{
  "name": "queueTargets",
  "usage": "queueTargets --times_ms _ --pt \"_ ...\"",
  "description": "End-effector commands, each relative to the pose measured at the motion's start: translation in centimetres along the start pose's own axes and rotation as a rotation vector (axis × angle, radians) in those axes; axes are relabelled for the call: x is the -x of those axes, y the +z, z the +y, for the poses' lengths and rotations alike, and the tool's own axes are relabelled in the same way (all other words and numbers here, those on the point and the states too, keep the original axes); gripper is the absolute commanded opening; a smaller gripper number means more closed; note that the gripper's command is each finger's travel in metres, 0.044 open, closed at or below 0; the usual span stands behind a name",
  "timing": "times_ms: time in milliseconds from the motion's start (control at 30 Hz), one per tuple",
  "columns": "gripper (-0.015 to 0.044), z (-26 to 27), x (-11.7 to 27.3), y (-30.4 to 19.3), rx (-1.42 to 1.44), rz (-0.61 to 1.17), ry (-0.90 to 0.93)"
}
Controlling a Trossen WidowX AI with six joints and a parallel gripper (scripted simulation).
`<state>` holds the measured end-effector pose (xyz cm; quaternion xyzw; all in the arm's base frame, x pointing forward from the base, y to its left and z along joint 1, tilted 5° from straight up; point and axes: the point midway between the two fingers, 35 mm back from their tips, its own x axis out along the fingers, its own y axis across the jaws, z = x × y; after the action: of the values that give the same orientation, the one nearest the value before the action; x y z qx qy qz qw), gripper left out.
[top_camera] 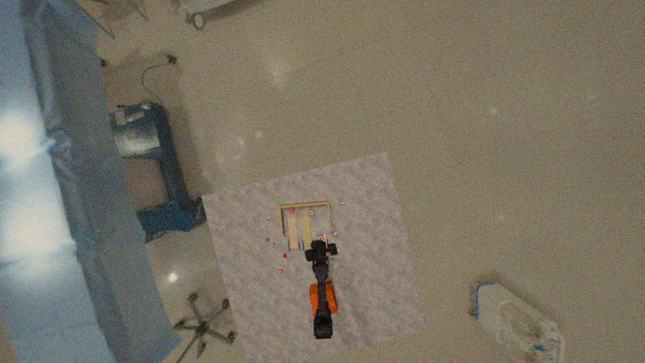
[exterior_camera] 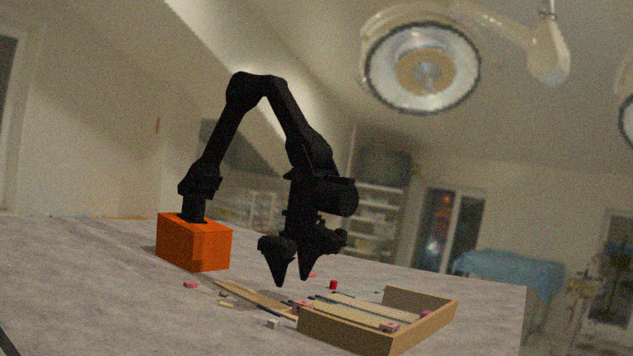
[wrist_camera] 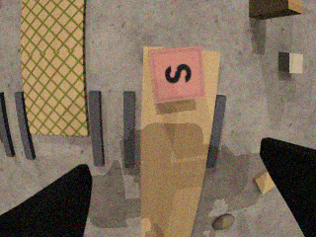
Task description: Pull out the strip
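A pink cube marked "S" [wrist_camera: 177, 74] [exterior_camera: 302, 304] [top_camera: 321, 237] rests on the far end of a plain wooden strip [wrist_camera: 173, 217] [exterior_camera: 251, 293]. That end lies between dark rails [wrist_camera: 129, 128] [wrist_camera: 217, 130]; the strip extends toward the robot base. My gripper [wrist_camera: 178, 161] [exterior_camera: 293, 281] [top_camera: 321, 250] is wide open and empty, above the strip on the base side of the cube. A lattice-patterned strip [wrist_camera: 54, 64] [top_camera: 306, 225] lies to the left in the wrist camera's direction of view.
A low wooden frame [top_camera: 304, 203] [exterior_camera: 419, 329] surrounds the other strips. Inside it are another pink cube [exterior_camera: 388, 326] and a magenta cube [exterior_camera: 424, 313]. A white block [wrist_camera: 295, 63], a pebble [wrist_camera: 223, 221], a wooden chip [wrist_camera: 264, 183] and a red cylinder [exterior_camera: 333, 284] lie around.
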<state>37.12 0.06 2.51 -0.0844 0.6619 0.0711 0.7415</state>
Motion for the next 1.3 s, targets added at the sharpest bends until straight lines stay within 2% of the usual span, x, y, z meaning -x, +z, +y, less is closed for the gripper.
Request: queueTargets --times_ms 0,267,500,533,1267 --pt "0.0440 -0.3 0.0 1.5 -0.003 0.002 -0.003" --pt "0.0440 -0.7 0.1 3.8 -0.003 0.001 -0.003" --pt "0.0256 -0.7 -0.7 3.8 -0.003 0.001 -0.003" --pt "0.0250 -0.7 -0.9 3.8 -0.003 0.001 -0.003" --pt "0.0250 -0.8 -4.5 3.8 -0.003 0.001 -0.003"
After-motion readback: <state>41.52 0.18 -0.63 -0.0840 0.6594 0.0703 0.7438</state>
